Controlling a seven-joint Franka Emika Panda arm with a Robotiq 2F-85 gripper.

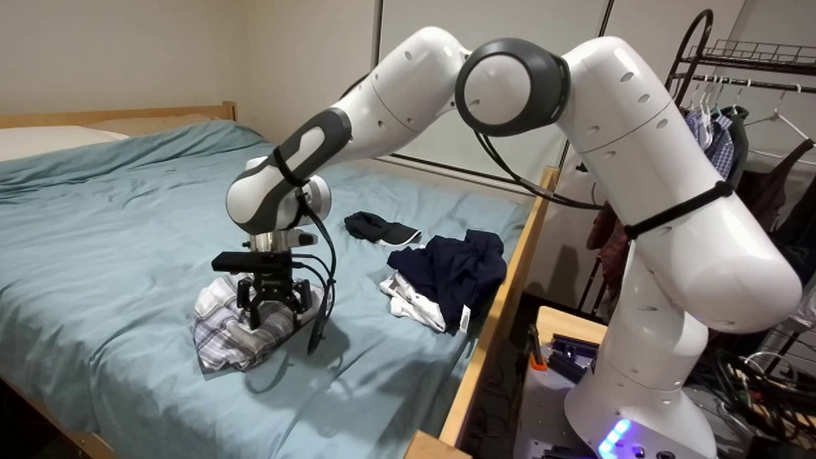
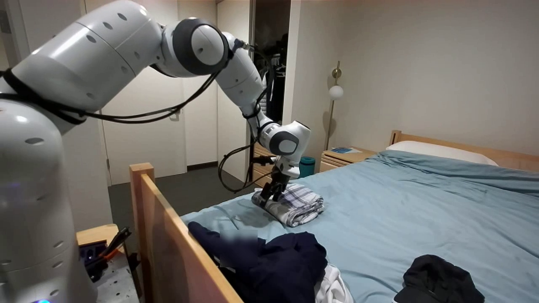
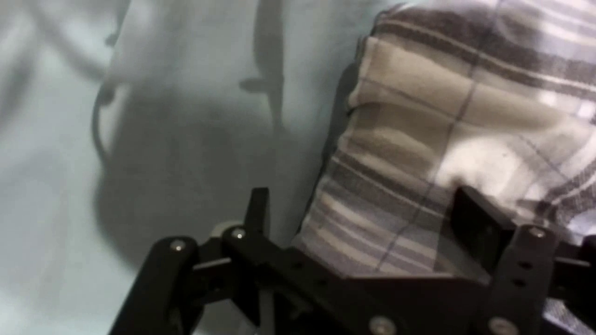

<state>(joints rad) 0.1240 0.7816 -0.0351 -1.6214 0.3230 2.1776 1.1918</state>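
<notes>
My pincer (image 3: 362, 200) is released, its jaws spread wide and pointing down. Just beneath it lies the plaid cloth (image 2: 301, 202), folded into a thick layered stack. In my wrist view the edge of the cloth runs between the jaws: one finger (image 3: 258, 211) hangs past that edge, over the blue sheet (image 3: 298, 70), and the opposite finger (image 3: 479, 223) is over the cloth itself. I can't tell whether that tip touches the fabric.

Directly above the pincer I see the black camera (image 1: 236, 261), and a looped cable (image 1: 333, 255) hangs beside it. Back from the pincer toward the arm's base (image 1: 637, 401), a navy garment (image 2: 290, 265) lies crumpled beside the footboard (image 2: 168, 240), partly covering a white garment (image 1: 411, 303). Near these two, apart from the pincer, rests a black cap (image 2: 440, 280).

Beyond the pincer, at the bed's (image 1: 127, 255) far end, a white pillow (image 2: 438, 152) sits against the headboard (image 2: 516, 156).
</notes>
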